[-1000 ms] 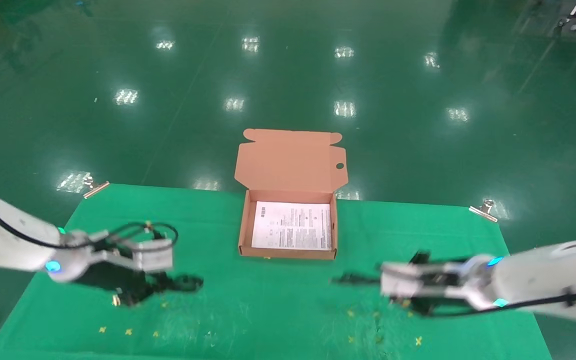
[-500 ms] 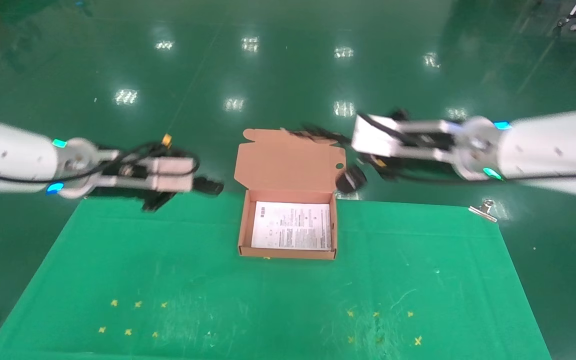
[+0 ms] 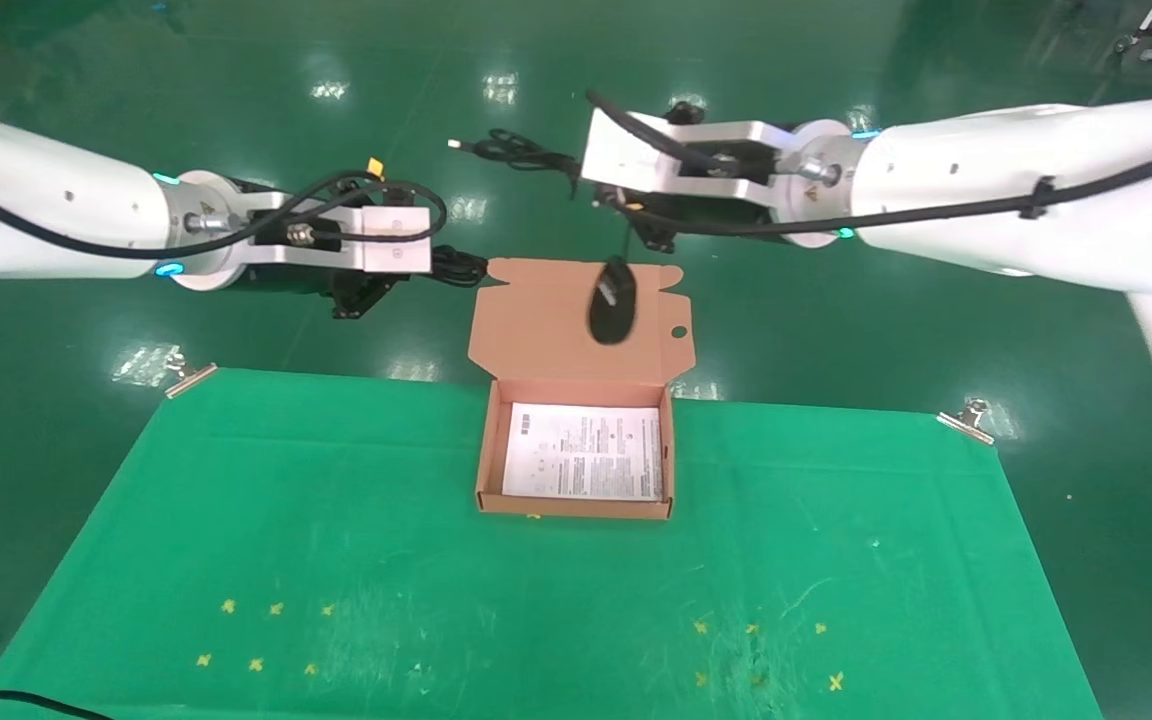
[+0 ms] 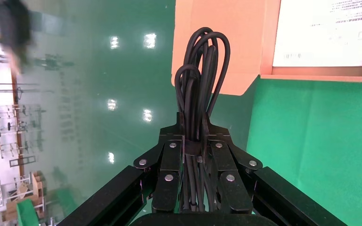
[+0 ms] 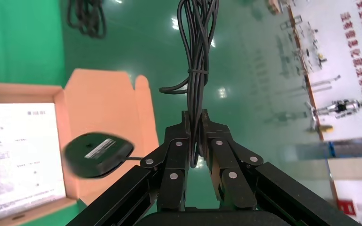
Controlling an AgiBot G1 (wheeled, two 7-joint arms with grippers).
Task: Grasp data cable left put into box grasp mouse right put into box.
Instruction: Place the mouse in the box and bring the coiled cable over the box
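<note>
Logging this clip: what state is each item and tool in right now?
box: open, flap up, only the printed sheet inside.
data cable: bundled, clamped in the left tool, off the table.
mouse: dangling by its cord in front of the flap.
right tool: shut on the mouse's cord.

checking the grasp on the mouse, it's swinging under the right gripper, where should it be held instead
Judging by its pose, grip the mouse on its oval body, across the narrow width, coming from above. Now the right gripper pinches only the bundled cord, so the body dangles free in front of the box flap and can sway.
</note>
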